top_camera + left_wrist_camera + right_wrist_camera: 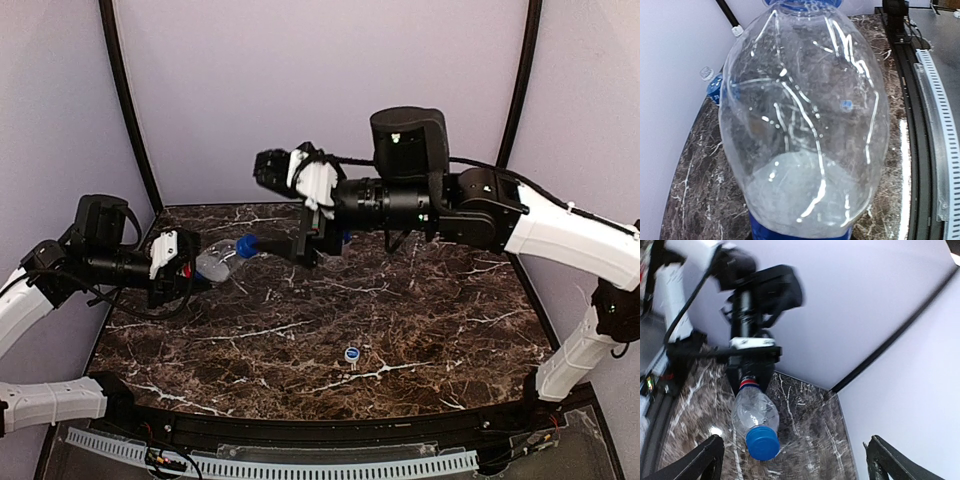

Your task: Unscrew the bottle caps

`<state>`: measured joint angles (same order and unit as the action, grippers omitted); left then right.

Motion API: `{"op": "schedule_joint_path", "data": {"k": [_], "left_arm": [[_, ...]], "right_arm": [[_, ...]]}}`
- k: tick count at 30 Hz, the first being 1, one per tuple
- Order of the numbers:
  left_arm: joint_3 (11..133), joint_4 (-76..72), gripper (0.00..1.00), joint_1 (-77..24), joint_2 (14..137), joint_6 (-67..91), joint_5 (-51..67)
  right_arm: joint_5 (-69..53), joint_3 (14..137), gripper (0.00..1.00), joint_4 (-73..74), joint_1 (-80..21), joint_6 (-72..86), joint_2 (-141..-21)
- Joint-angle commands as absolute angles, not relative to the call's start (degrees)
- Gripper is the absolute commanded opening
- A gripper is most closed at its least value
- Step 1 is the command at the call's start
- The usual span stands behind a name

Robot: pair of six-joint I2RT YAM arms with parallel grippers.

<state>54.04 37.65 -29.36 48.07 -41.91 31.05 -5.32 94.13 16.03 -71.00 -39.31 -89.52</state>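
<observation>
Bottle caps: one loose cap [352, 354] apparently lay off already; blue cap [762, 442] was still on the bottle [754, 412] clamped by left gripper [752, 374], ahead between right gripper's [795, 454] spread fingers.

Far left: bottle [214, 264], blue cap [246, 245] on, held in your left gripper [190, 268]. Your right gripper [318, 250] just beside the blue cap. Near centre: loose cap [352, 354] on table [450, 330].

Bright, even light; glare streaks the bottle [805, 125].
</observation>
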Motion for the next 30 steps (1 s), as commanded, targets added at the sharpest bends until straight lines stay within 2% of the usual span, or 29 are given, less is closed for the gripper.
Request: {"op": "schedule_joint_path", "data": {"k": [1,5,10,15,18,24,30], "left_arm": [[48.9,21.2,0.30,-29.7,45.2,-39.6,18.6],[47.2,13.2,0.30,-32.0,45.7,-42.3,6.7],[46.4,8.6,0.29,-34.0,47.4,-45.0,-3.5],[45.9,7.4,0.29,-34.4,47.4,-45.9,-4.3],[45.9,7.7,0.29,-34.6,47.3,-45.3,-3.4],[46.0,8.5,0.29,-34.8,47.4,-44.9,-1.8],[45.9,8.5,0.29,-35.0,47.6,-45.2,-1.2]], "right_arm": [[0.4,101.2,0.95,15.3,-66.5,-0.3,-91.9],[0.8,111.8,0.86,24.8,-65.3,16.5,-97.4],[-2.6,119.3,0.81,31.6,-63.5,25.2,-102.6],[-15.3,123.0,0.77,35.2,-60.0,29.9,-108.0],[-18.0,125.0,0.73,36.1,-59.2,30.3,-111.0],[-19.3,127.4,0.57,34.7,-58.6,30.1,-113.6],[-19.5,127.5,0.36,33.2,-58.1,29.9,-114.3]]}}
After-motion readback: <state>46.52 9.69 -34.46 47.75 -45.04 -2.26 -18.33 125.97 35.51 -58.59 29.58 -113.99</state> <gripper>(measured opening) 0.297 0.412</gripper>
